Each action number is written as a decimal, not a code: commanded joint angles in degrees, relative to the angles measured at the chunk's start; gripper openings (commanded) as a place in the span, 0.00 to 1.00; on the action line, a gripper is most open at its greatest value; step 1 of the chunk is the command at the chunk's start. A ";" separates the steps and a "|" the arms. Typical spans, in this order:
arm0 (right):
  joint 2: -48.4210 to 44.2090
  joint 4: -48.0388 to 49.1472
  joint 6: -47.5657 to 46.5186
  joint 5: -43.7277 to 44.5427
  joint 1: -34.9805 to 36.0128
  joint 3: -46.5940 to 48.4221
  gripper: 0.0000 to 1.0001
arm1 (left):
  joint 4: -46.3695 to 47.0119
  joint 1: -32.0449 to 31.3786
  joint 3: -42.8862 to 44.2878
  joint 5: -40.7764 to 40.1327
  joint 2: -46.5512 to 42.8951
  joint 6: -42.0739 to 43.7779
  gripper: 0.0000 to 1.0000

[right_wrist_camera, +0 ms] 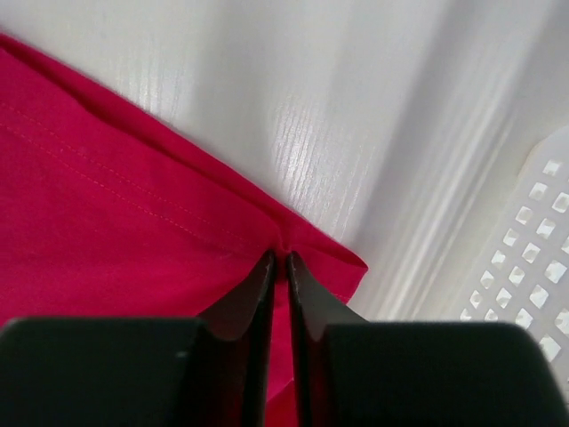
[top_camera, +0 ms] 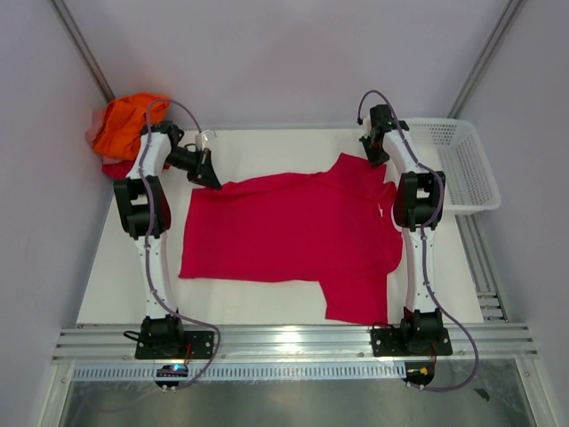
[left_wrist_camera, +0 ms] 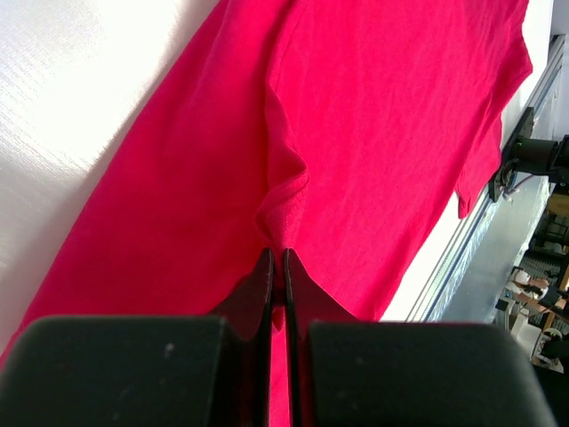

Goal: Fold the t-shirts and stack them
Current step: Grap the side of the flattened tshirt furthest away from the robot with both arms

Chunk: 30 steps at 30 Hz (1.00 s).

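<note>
In the middle of the worktop (top_camera: 258, 304) we have the crimson t-shirt (top_camera: 293, 236), spread flat and lying sideways: bottom hem towards the left edge, sleeves towards the right, one sleeve reaching down to the near edge and the other up towards the far edge.

Over at the shirt's far-left corner, the left gripper (top_camera: 210, 176) is holding the cloth up off the worktop. The wrist view shows it plainly: the two dark fingers (left_wrist_camera: 260, 286) are pressed tight together with red fabric nipped between the tips, and a small ridge of cloth bunches up just ahead of them. From there the shirt runs away flat and smooth across the white surface.

Across at the far-right side, the right gripper (top_camera: 374, 153) sits on the edge of the far sleeve. Its fingers (right_wrist_camera: 258, 289) stand at a narrow gap, clamped on the stitched edge right beside the sleeve's corner, and the cloth puckers where the tips bite. Bare white worktop lies just beyond that edge.

In the far-left corner, off the shirt and behind the left arm, there's a crumpled heap with an orange t-shirt (top_camera: 126, 123) on top and a bit of red cloth showing beneath it. Along the right edge, towards the far side, sits the white mesh basket (top_camera: 468, 169), just beside the right arm and apart from the sleeve.
</note>
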 commanded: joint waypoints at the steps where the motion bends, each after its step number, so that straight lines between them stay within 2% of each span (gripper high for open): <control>1: 1.20 -2.86 -0.78 -0.31 -0.56 -0.93 0.13 | -5.65 0.08 0.61 2.02 0.53 -0.47 0.00; 2: 1.20 -2.86 -0.78 -0.40 -0.47 -1.11 0.03 | -5.65 0.08 0.61 2.02 0.61 -0.47 0.00; 12: -2.75 1.18 -1.92 -1.63 -0.47 -5.15 0.03 | -5.47 0.08 0.35 2.19 0.61 -0.64 0.00; 17: -9.76 4.61 -1.31 -3.91 -0.47 -7.26 0.03 | -4.50 -0.01 2.18 0.80 -0.96 -1.35 0.00; 23: -15.49 3.74 0.36 -8.30 -0.39 -5.06 0.03 | -5.73 0.08 5.01 -0.79 -3.08 -1.00 0.00; 30: -23.31 2.77 0.10 -12.70 -0.21 -10.50 0.03 | -8.01 0.08 3.43 -0.53 -5.62 1.02 0.00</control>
